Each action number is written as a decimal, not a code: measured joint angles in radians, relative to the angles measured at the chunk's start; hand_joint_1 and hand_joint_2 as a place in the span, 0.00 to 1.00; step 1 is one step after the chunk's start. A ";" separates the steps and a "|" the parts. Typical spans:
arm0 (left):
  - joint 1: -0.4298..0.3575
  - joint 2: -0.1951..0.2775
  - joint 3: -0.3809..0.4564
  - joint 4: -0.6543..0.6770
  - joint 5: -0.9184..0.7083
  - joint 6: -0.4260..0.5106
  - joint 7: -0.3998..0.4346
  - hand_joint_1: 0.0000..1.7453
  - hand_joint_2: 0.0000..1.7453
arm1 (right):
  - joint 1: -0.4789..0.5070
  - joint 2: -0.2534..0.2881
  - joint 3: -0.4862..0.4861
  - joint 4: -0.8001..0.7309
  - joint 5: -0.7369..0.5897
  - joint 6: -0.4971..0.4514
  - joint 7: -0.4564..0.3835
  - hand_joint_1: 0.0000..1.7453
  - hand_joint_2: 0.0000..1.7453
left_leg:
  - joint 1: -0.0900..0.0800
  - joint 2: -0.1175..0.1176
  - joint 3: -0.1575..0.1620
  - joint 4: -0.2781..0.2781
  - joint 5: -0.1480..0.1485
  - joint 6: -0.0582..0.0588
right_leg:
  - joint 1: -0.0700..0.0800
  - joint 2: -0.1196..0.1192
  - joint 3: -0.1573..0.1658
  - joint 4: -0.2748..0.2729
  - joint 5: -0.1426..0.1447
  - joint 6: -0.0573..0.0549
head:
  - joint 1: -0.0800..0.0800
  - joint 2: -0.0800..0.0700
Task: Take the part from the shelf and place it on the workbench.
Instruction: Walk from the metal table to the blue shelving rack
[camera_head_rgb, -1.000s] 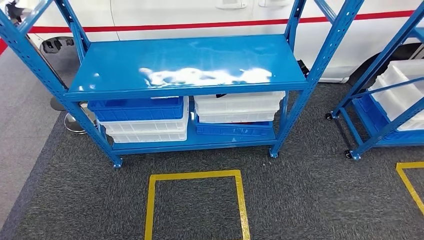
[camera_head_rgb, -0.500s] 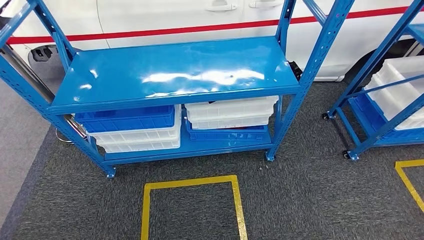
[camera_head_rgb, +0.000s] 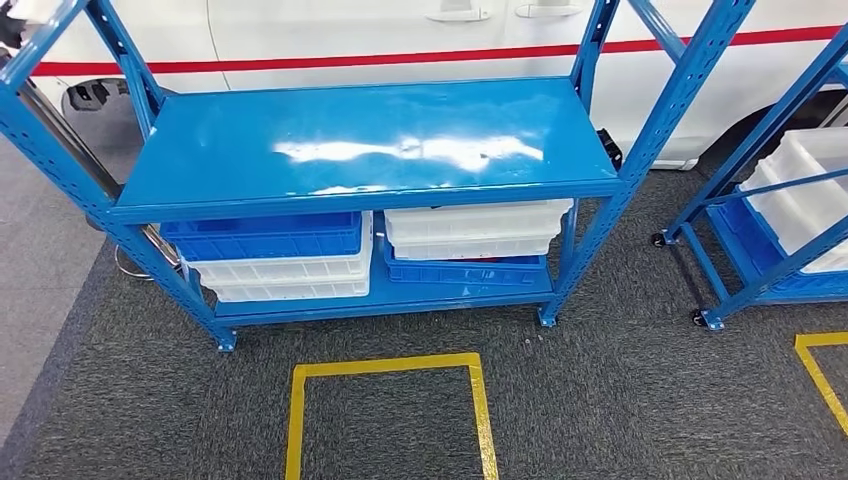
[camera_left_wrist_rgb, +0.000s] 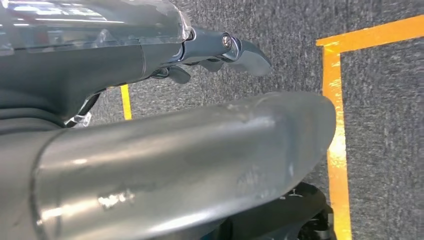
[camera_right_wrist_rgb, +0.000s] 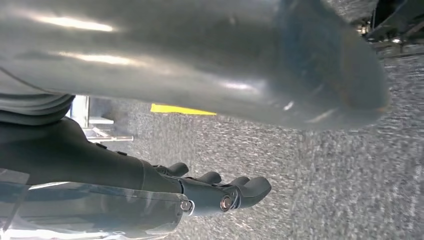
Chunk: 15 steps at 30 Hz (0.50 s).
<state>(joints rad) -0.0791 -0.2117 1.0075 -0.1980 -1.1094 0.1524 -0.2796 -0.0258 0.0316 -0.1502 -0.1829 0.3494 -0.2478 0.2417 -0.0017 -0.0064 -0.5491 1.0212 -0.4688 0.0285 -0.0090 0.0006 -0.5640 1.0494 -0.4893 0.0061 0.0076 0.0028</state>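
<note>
shelf ahead | bins on its lower level | floor square before it | cart right

Left hand: thick glossy grey thumb, dark fingers, silver screw, clear cover. Right hand alike.

I am not finding any text, label, brand or number that I can read in these pictures.
</note>
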 joint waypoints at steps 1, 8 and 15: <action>0.000 0.000 0.000 0.000 0.001 0.000 0.000 0.00 0.00 | 0.000 0.000 0.000 0.000 0.001 0.001 0.000 0.00 0.00 | -0.001 0.000 0.000 0.000 -0.002 -0.005 | 0.003 0.001 0.007 -0.021 0.004 -0.004 | -0.001 0.000; 0.001 0.000 0.004 0.000 0.009 0.001 0.000 0.00 0.00 | 0.002 0.004 0.000 0.000 -0.004 -0.006 -0.070 0.00 1.00 | 0.007 0.001 -0.079 0.188 -0.116 -0.044 | -0.005 -0.005 0.012 -0.036 0.010 -0.033 | -0.007 0.000; 0.003 0.000 0.019 0.000 0.017 0.009 -0.002 0.00 1.00 | 0.004 0.007 -0.010 0.000 -0.024 -0.029 -0.242 0.00 1.00 | 0.015 0.003 -0.007 0.037 -0.017 -0.045 | -0.005 -0.003 0.018 -0.026 0.000 -0.018 | -0.007 0.000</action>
<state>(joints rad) -0.0761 -0.2121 1.0266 -0.1980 -1.0924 0.1616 -0.2814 -0.0218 0.0386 -0.1603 -0.1827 0.3253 -0.2763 -0.0002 0.0128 -0.0035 -0.5565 1.0585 -0.4854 -0.0164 -0.0140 -0.0021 -0.5457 1.0234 -0.4893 -0.0117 0.0005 0.0027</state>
